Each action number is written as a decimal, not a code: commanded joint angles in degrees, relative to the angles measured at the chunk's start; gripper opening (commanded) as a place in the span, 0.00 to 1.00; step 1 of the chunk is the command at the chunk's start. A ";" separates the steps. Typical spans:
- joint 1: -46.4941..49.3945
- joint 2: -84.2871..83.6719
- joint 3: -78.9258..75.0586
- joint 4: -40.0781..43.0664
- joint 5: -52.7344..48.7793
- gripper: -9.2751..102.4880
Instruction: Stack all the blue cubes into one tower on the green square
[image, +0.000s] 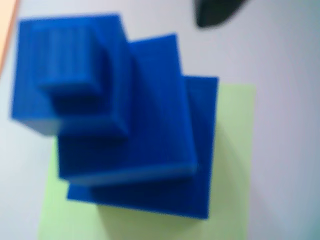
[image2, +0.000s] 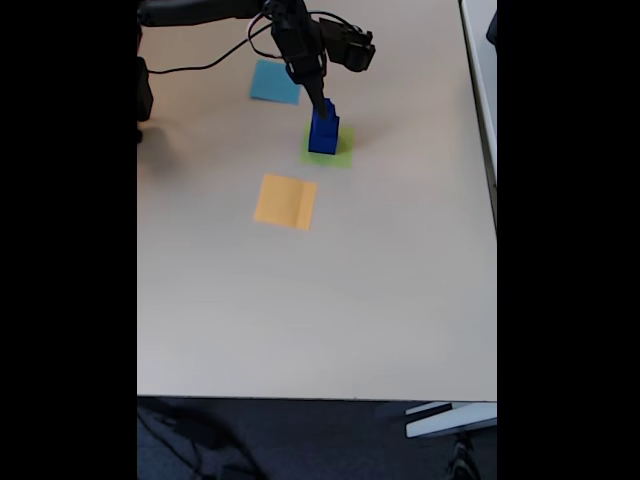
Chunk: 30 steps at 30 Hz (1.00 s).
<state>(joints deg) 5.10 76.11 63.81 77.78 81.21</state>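
Cubes of matte dark-blue, 4 in number, form the stepped tower (image: 125, 115) on the flat light-green square (image: 230, 165); the gripper (image2: 322, 100) hangs at its top, finger spacing too small to judge; smooth beige table (image2: 320, 300).

It looks like an office or a lab room. A wide pale beige laminate table (image2: 330, 310) stands on dark grey carpet floor (image2: 300, 440), and at 5 o'clock a white metal furniture foot (image2: 450, 420) shows.
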 joint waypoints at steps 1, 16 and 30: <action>0.18 0.26 -4.04 0.53 -0.70 0.36; 0.00 -2.46 -8.00 2.90 -0.79 0.36; 0.00 -3.52 -8.00 3.16 -0.62 0.34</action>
<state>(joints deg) 5.10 71.72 58.97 80.42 80.86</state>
